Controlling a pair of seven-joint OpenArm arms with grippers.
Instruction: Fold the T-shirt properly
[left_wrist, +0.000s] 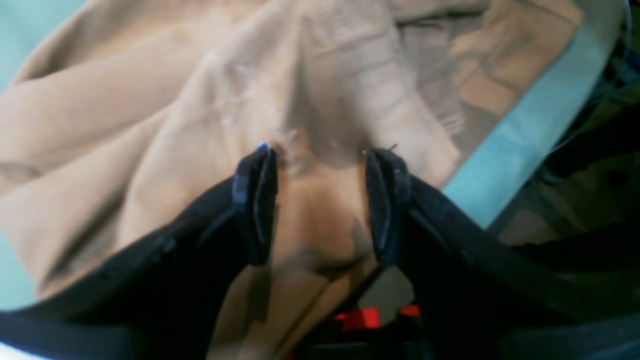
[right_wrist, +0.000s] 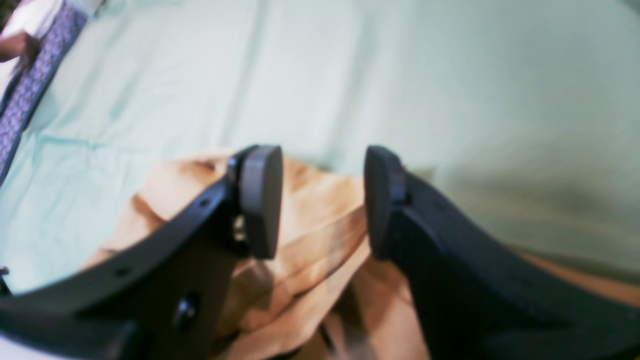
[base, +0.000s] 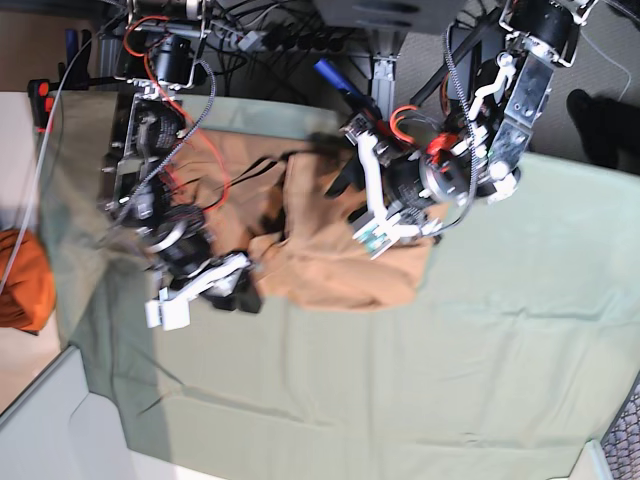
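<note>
Left tool (left_wrist: 321, 202) is parted, poised over the shirt (left_wrist: 190, 130)'s crumpled body; right tool (right_wrist: 324, 202) is opened too, nearer the edge facing the bare cloth (right_wrist: 310, 75). No grip is seen on either side.

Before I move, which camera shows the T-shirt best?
The base view: it shows most of the T-shirt crumpled on the green cloth, though both arms cover parts. The left wrist view gives blurred close folds; the right wrist view shows only a bunched portion.
</note>
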